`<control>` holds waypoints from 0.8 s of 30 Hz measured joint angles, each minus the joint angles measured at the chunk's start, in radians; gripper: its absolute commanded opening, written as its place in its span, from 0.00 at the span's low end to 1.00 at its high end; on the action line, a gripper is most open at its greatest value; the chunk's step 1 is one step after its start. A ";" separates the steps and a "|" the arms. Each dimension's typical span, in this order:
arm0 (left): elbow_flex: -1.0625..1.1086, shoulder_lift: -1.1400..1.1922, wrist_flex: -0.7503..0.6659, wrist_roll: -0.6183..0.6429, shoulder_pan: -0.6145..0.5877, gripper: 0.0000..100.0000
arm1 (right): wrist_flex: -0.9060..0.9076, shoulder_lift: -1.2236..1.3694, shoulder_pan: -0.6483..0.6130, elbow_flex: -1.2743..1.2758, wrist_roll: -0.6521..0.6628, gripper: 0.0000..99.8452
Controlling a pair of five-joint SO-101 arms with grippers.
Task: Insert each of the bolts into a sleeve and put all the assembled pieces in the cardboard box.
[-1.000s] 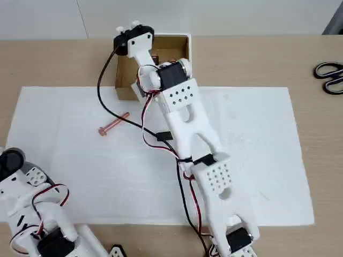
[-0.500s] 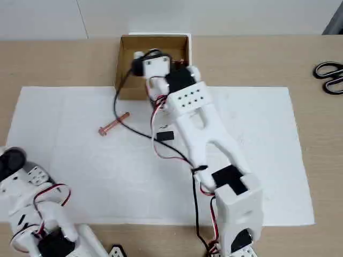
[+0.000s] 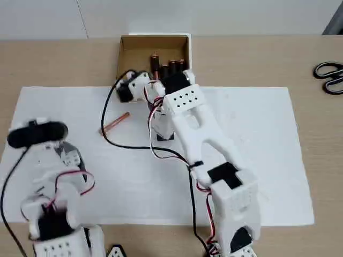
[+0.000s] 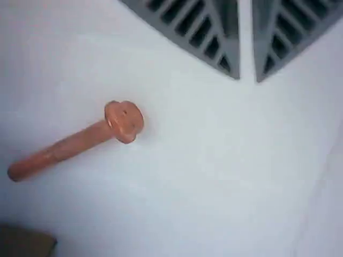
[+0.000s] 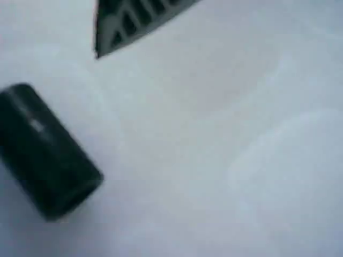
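Note:
A copper bolt [image 3: 113, 123] lies on the white paper [image 3: 257, 150], left of centre; in the left wrist view the bolt [image 4: 75, 142] lies a little ahead of my left gripper [image 4: 246, 75], whose fingers stand almost together with nothing between them. A black sleeve [image 3: 165, 136] lies half hidden under the right arm, and the right wrist view has the sleeve [image 5: 45, 171] lying on its side. My right gripper [image 3: 128, 88] hovers low over the paper by the sleeve, in front of the cardboard box [image 3: 124, 53], open and holding nothing, one finger [image 5: 134, 21] in its own view. Assembled pieces [image 3: 169, 67] lie in the box.
Scissors [image 3: 329, 77] lie on the bare table at the far right. The right arm [image 3: 203, 139] stretches across the middle of the paper. The left arm [image 3: 48, 182] stands over the paper's near left part.
The right gripper came down over the paper by the black sleeve, its wrist moving back from over the box and uncovering the pieces inside. The left arm rose and swung over the paper toward the bolt.

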 measured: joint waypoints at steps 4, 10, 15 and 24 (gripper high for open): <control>-0.224 0.304 0.103 0.173 0.000 0.01 | 0.000 0.049 0.000 0.000 0.028 0.20; -0.583 0.690 0.298 0.367 0.000 0.01 | 0.000 0.060 -0.026 0.003 0.051 0.20; -0.783 0.893 0.402 0.462 0.061 0.01 | -0.006 0.068 -0.044 0.003 0.097 0.20; -0.895 0.990 0.358 0.799 0.284 0.05 | -0.017 0.158 -0.041 -0.014 0.100 0.20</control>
